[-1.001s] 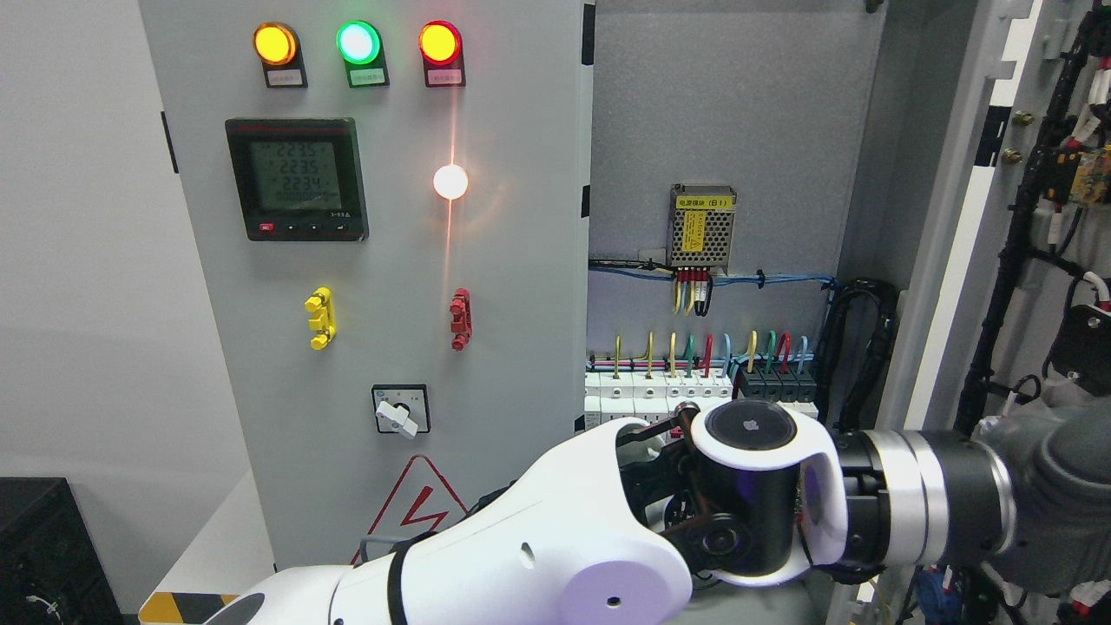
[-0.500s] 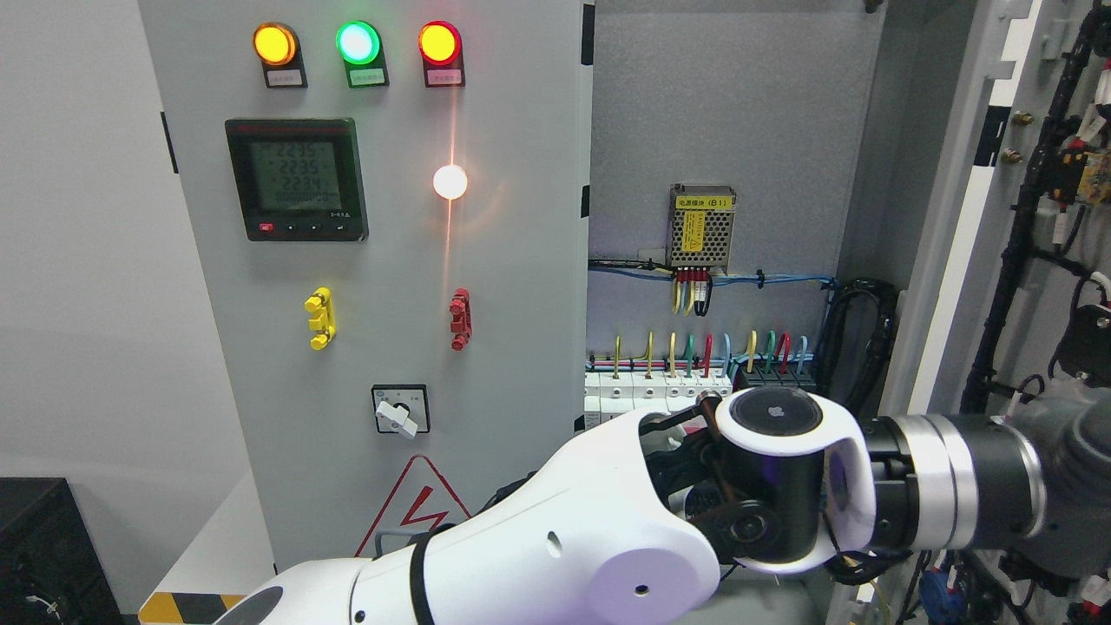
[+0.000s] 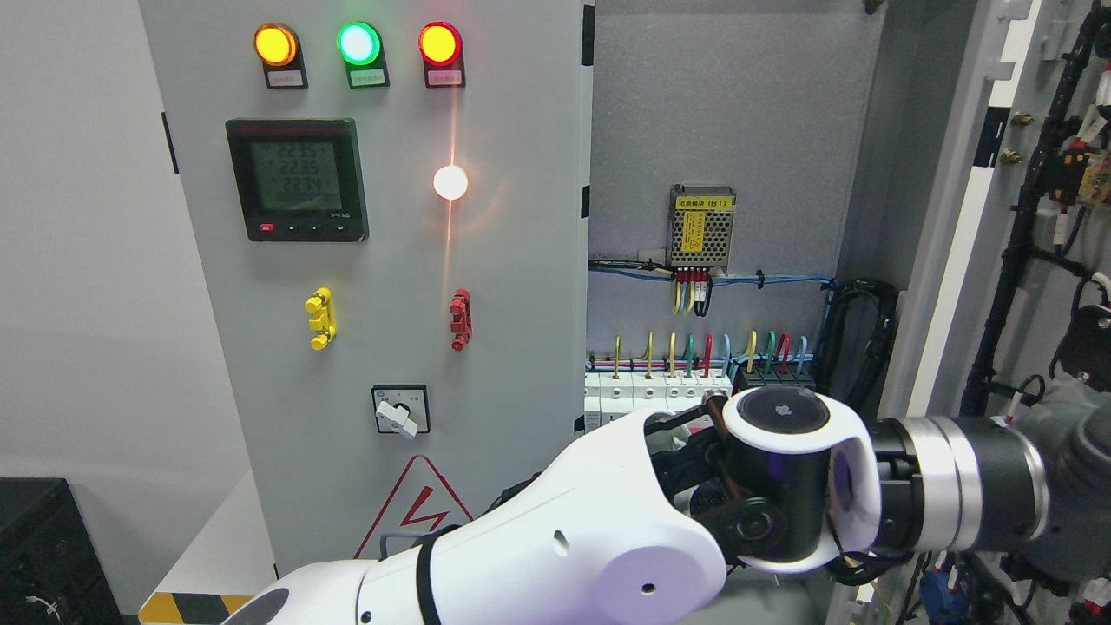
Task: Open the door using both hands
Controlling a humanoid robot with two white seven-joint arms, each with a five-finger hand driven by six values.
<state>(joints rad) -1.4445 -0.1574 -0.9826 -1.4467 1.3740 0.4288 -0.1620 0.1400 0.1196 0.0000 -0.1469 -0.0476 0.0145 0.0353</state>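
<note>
Reaching across from lower left, left hand (image 3: 1063, 473) fingers unreadable, open cabinet (image 3: 720, 130) holding breakers (image 3: 660, 391), wiring (image 3: 855, 338)

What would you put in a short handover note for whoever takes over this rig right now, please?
Left hand: its arm comes in at the lower left and reaches across to the right door; the grip cannot be seen.
Right hand: not in view.
Right door: swung well open, with its wired inner face showing; the breakers and power supply are exposed.
Left door, the one with lamps and meter: looks closed.
Left to do: probably finish the right door's swing, then withdraw the arm.
</note>
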